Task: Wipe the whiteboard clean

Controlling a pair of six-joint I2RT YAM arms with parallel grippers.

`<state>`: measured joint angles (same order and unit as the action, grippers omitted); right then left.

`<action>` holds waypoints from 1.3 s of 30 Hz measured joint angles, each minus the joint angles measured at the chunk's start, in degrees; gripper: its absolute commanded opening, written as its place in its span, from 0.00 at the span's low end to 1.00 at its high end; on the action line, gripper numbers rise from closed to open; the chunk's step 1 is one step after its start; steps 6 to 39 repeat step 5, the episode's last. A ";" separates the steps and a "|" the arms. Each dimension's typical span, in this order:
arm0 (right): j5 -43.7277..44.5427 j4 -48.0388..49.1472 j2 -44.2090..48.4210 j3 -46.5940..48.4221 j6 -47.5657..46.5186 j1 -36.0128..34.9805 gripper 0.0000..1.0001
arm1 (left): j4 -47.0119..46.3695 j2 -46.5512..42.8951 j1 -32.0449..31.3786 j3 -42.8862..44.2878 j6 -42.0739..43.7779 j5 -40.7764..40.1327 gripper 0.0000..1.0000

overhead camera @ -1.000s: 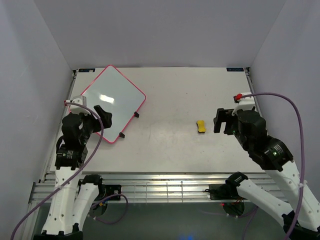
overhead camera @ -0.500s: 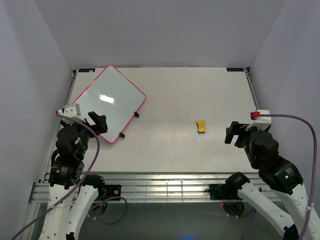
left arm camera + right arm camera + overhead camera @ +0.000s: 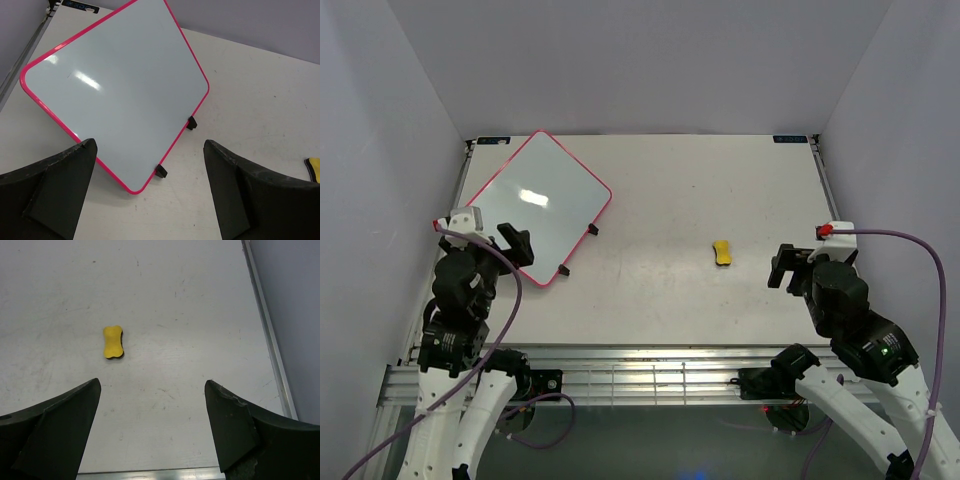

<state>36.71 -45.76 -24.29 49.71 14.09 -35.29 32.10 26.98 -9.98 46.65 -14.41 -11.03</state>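
Note:
The whiteboard (image 3: 542,204) lies at the back left of the table, turned diagonally, with a pink-red rim and a blank white face; it also fills the left wrist view (image 3: 117,87). The small yellow sponge (image 3: 722,252) lies right of centre, and shows in the right wrist view (image 3: 113,341). My left gripper (image 3: 517,243) is open and empty, held above the table near the board's near corner. My right gripper (image 3: 786,264) is open and empty, to the right of the sponge and apart from it.
Two small black clips (image 3: 161,171) sit on the board's right edge. A metal rail (image 3: 265,325) runs along the table's right side next to the grey wall. The table's near edge (image 3: 650,350) lies just in front of both arms.
Both arms drew back toward the near edge over the second, the right gripper away from the sponge. In the last half second they barely moved. Board and sponge have not moved.

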 measured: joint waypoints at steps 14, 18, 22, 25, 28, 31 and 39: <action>1.09 1.27 -0.02 -0.13 -0.02 0.00 0.90 | -0.02 0.50 -0.02 0.00 -0.02 -0.85 0.98; 1.09 1.27 -0.02 -0.13 -0.02 0.00 0.90 | -0.02 0.50 -0.02 0.00 -0.02 -0.85 0.98; 1.09 1.27 -0.02 -0.13 -0.02 0.00 0.90 | -0.02 0.50 -0.02 0.00 -0.02 -0.85 0.98; 1.09 1.27 -0.02 -0.13 -0.02 0.00 0.90 | -0.02 0.50 -0.02 0.00 -0.02 -0.85 0.98; 1.09 1.27 -0.02 -0.13 -0.02 0.00 0.90 | -0.02 0.50 -0.02 0.00 -0.02 -0.85 0.98; 1.09 1.27 -0.02 -0.13 -0.02 0.00 0.90 | -0.02 0.50 -0.02 0.00 -0.02 -0.85 0.98; 1.09 1.27 -0.02 -0.13 -0.02 0.00 0.90 | -0.02 0.50 -0.02 0.00 -0.02 -0.85 0.98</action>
